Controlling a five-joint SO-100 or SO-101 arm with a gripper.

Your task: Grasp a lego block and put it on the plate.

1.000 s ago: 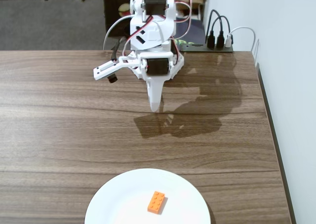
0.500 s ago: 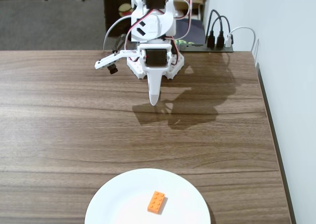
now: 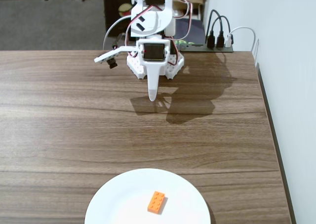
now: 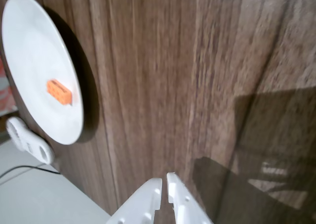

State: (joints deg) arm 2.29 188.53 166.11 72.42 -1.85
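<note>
The orange lego block (image 3: pixel 157 202) lies flat on the white plate (image 3: pixel 118 194) at the table's near edge in the fixed view. In the wrist view the block (image 4: pixel 59 92) rests on the plate (image 4: pixel 29 46) at the upper left. My white gripper (image 3: pixel 153 96) hangs near the arm's base at the far side of the table, well away from the plate, pointing down above the wood. In the wrist view the gripper (image 4: pixel 165 177) shows its jaws together, with only a thin slit between them and nothing held.
The wooden table (image 3: pixel 59 125) ends at a white wall on the right. A power strip with plugs (image 3: pixel 217 41) sits behind the arm's base. A white object (image 4: pixel 27 141) lies past the table edge in the wrist view.
</note>
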